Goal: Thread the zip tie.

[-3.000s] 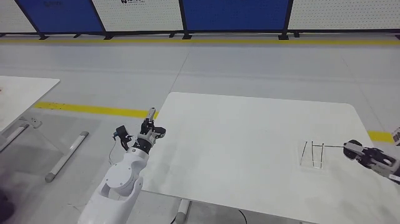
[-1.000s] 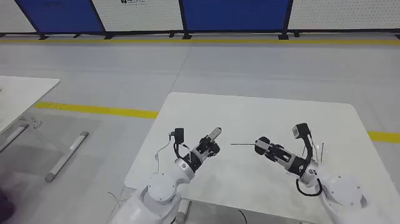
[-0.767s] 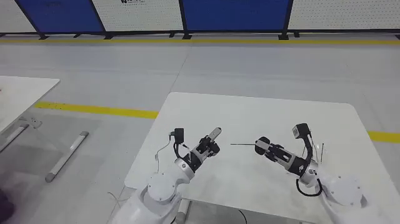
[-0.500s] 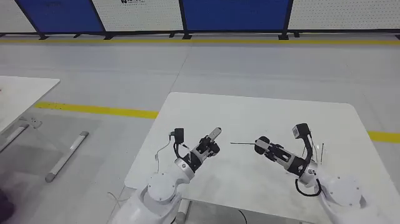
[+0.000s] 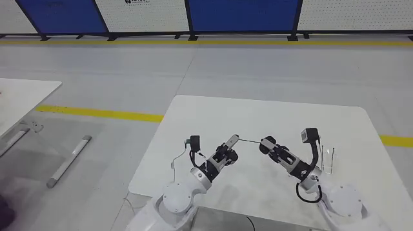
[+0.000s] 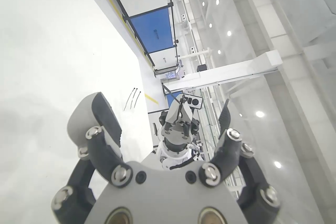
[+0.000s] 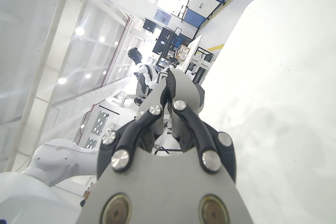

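We recorded the right gripper point(image 5: 265, 144) above the near half of the table point(image 5: 277, 111), roughly midway between its left and right edges. Its fingers were pressed together on one end of the zip tie point(image 5: 250, 140). The right wrist view showed the two ribbed pads point(image 7: 170, 84) closed against each other with no visible gap.

The zip tie appeared as a thin, dark, straight strip. It was held off the table surface and projected from the right gripper towards the left gripper point(image 5: 232, 144). In the left wrist view the strip point(image 6: 180, 108) rose out of the closed fingertips of the right gripper point(image 6: 179, 118) as a narrow dark line.

The left gripper point(image 6: 162, 100) faced the right gripper, with its fingers point(image 6: 105, 117) spread wide apart and nothing between them. The free end of the tie reached just beside its fingertips; we could not tell whether it touched them.

Spare zip ties point(image 5: 326, 158) lay side by side on the table near its right edge, well apart from both grippers. They were thin and dark, with small heads at one end point(image 6: 133, 99).
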Available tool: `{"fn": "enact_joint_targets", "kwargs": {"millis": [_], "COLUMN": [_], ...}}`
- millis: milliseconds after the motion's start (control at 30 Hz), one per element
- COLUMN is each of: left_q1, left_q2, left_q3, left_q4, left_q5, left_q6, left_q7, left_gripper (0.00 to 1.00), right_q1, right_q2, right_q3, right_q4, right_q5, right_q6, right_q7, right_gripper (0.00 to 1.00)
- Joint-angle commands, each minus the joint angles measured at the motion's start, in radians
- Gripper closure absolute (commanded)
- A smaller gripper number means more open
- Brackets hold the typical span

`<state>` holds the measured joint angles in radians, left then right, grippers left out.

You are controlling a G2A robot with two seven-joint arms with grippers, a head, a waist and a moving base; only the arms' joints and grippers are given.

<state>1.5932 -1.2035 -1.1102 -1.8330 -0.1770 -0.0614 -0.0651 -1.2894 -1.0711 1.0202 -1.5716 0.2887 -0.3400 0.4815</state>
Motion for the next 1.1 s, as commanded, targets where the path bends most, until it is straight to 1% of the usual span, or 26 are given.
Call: {"fn": "enact_joint_targets", "kwargs": {"millis": [0,100,167,233,267,300,333,633,667,700,767,833,900,933,967,1067], "left_q1": [0.000,-0.002,-0.021,-0.045,-0.067,-0.081,-0.096,-0.096,-0.097,-0.090,-0.079,-0.073,-0.072,-0.072,-0.073,-0.073], "left_q2": [0.000,-0.001,-0.007,-0.016,-0.022,-0.028,-0.035,-0.035,-0.034,-0.033,-0.033,-0.030,-0.029,-0.029,-0.029,-0.030], "left_q3": [0.000,0.002,0.022,0.047,0.062,0.072,0.084,0.084,0.085,0.089,0.089,0.084,0.083,0.083,0.082,0.082], "left_q4": [0.000,0.001,0.008,0.015,0.028,0.040,0.059,0.059,0.059,0.056,0.045,0.042,0.043,0.046,0.048,0.047], "left_q5": [0.000,-0.002,-0.008,-0.050,-0.069,-0.092,-0.130,-0.126,-0.099,-0.073,-0.076,-0.068,-0.053,-0.039,-0.030,-0.028], "left_q6": [0.000,0.000,0.008,0.014,0.019,0.020,0.035,0.034,0.022,0.003,-0.017,-0.034,-0.032,-0.021,-0.008,-0.005], "left_q7": [0.000,0.002,0.027,0.040,0.056,0.081,0.105,0.105,0.106,0.100,0.085,0.060,0.049,0.048,0.063,0.070], "left_gripper": [0.00,0.00,0.00,0.00,0.00,0.00,0.00,0.00,0.00,0.00,0.00,0.00,0.00,0.00,0.00,0.00], "right_q1": [0.000,0.000,0.000,0.000,0.000,0.000,0.000,-0.004,-0.005,-0.002,0.005,0.017,0.020,0.020,0.020,0.020], "right_q2": [0.000,0.000,0.000,0.000,0.000,0.000,0.000,-0.001,-0.002,-0.004,-0.008,-0.012,-0.015,-0.015,-0.015,-0.015], "right_q3": [0.000,0.000,0.000,0.000,0.000,0.000,0.000,0.000,-0.002,-0.006,-0.015,-0.026,-0.031,-0.031,-0.031,-0.031], "right_q4": [0.000,0.000,0.000,0.000,0.000,0.000,0.000,-0.001,-0.002,-0.003,-0.002,0.002,0.003,0.003,0.003,0.003], "right_q5": [0.000,0.000,0.000,0.000,0.000,0.000,0.000,-0.001,-0.005,-0.008,-0.015,-0.050,-0.054,-0.054,-0.054,-0.054], "right_q6": [0.000,0.000,0.000,0.000,0.000,0.000,0.000,0.006,0.014,0.023,0.032,0.042,0.042,0.042,0.042,0.042], "right_q7": [0.000,0.000,0.000,0.000,0.000,0.000,0.000,-0.006,-0.004,-0.001,0.002,-0.009,-0.013,-0.013,-0.013,-0.013], "right_gripper": [1.00,1.00,1.00,1.00,1.00,1.00,1.00,1.00,1.00,1.00,1.00,1.00,1.00,1.00,1.00,1.00]}}
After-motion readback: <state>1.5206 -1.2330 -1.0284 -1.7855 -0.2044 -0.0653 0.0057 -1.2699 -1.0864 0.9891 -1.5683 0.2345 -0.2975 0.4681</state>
